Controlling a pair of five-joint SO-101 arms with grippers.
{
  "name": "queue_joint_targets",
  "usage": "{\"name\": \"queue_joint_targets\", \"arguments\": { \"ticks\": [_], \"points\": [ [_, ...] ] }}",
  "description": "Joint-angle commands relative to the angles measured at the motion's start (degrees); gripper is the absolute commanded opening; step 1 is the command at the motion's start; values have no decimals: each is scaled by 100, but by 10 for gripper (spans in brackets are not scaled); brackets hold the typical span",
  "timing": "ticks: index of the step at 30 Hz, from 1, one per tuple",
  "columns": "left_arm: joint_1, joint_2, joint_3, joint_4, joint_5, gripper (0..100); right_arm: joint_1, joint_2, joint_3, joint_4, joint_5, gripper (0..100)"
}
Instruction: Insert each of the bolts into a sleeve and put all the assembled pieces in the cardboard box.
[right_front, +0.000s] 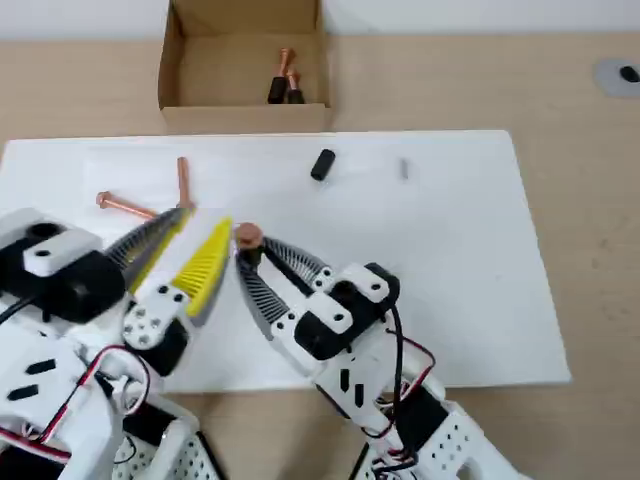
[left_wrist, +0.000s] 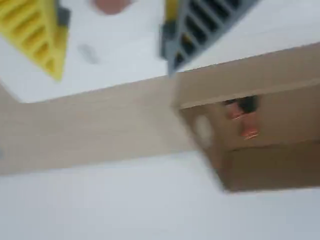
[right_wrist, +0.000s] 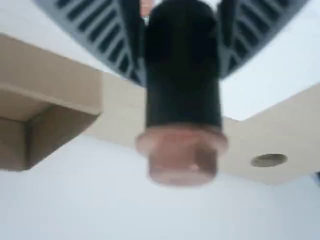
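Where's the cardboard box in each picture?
High view: cardboard box at the top middle, beyond the white mat.
Left wrist view: box past the mat's edge, finished pieces inside.
Right wrist view: box corner beside the held sleeved bolt, farther off.
Shared landmark: the wooden table under the box.

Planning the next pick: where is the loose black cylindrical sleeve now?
High view: the black cylindrical sleeve lies on the white mat, close to the cardboard box's front right corner, right of the nearer copper bolt.
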Motion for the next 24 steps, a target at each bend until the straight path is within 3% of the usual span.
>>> {"name": "queue_joint_targets", "arguments": {
  "ticks": [1, 6, 10, 14, 18, 24],
  "points": [
    [-352, 13, -237, 299, 9, 151, 189, -523, -13, -26, 308, 9],
    [-536, 13, -237, 1125, -9, 150, 215, -514, -13, -35, 651, 9],
    [-1354, 13, -185, 1398, -26, 152, 576, -514, -31, -316, 1204, 9],
    [-2505, 48, 158, 1073, -457, 150, 954, -514, -101, -677, 1802, 9],
    [-3473, 48, 1081, 475, -923, 150, 1095, -505, -426, -668, 1934, 9],
    [-3859, 31, 2435, -97, -1020, 150, 1182, 435, -1516, -659, 1881, 9]
  ]
}}
